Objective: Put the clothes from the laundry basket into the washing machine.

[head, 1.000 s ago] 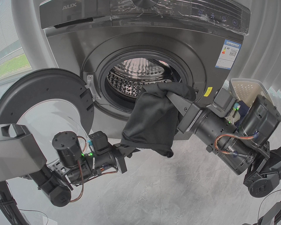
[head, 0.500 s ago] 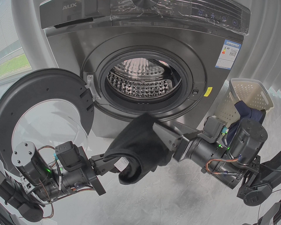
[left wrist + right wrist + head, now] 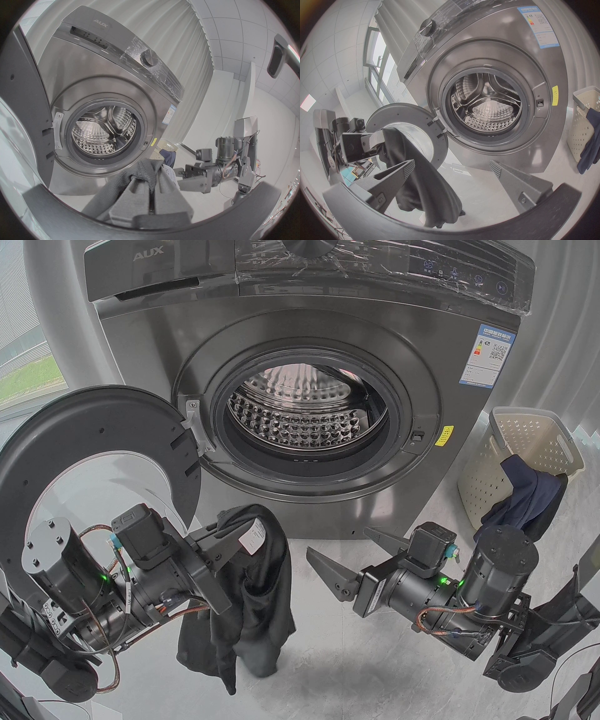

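Clamped tight, my left gripper (image 3: 237, 532) held the black garment (image 3: 256, 605), which hung over the floor (image 3: 350, 652) in front of the washing machine (image 3: 312, 321), outside its drum (image 3: 300, 412) and beside the open door (image 3: 94, 427). My right gripper (image 3: 340, 545) stood nearby, fingers spread and empty. A dark blue garment (image 3: 528, 493) draped over the rim of the laundry basket (image 3: 531, 418).
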`<state>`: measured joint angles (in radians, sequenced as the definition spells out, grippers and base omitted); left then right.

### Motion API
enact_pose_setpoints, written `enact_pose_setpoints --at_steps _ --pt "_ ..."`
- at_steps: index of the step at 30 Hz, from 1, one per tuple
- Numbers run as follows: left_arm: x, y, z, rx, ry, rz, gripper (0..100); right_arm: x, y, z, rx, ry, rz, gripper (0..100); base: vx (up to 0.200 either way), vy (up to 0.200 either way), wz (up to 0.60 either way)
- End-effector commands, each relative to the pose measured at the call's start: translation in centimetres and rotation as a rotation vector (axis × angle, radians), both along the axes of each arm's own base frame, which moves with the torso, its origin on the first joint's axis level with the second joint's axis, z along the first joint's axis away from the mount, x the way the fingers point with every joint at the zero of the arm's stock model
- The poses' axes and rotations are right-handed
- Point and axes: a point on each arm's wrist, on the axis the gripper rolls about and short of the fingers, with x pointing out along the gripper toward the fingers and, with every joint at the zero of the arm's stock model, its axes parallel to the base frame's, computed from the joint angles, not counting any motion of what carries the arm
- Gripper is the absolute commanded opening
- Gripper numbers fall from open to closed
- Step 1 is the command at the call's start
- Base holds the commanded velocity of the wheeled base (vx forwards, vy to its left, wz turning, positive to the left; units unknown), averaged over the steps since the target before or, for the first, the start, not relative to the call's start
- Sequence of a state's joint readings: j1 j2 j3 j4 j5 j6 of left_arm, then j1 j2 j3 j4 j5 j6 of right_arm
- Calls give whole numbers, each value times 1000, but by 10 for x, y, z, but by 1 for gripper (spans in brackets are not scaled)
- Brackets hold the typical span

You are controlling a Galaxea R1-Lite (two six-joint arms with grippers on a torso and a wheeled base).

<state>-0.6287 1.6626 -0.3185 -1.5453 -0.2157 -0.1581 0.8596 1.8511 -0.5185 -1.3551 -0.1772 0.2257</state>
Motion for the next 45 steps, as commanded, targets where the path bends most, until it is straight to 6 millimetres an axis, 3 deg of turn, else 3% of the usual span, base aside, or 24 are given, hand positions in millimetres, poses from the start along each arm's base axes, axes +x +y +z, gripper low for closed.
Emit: enact_pose_setpoints --at_steps 1,12,24,38,45 --pt "6 -2 -1 0 2 13 0 1 2 -8 -23 16 0 100 0 0 0" --pt "8 -1 3 -13 -11 34 0 4 8 -16 -51 20 8 100 0 0 0" --pt "11 -2 6 -27 -18 61 0 23 35 -27 -56 -40 23 100 0 0 0" --pt "16 -3 4 -26 -9 89 0 17 50 -29 -34 -59 75 100 0 0 0" --pt "18 -1 4 -28 -12 100 0 13 45 -24 -27 -63 73 100 0 0 0"
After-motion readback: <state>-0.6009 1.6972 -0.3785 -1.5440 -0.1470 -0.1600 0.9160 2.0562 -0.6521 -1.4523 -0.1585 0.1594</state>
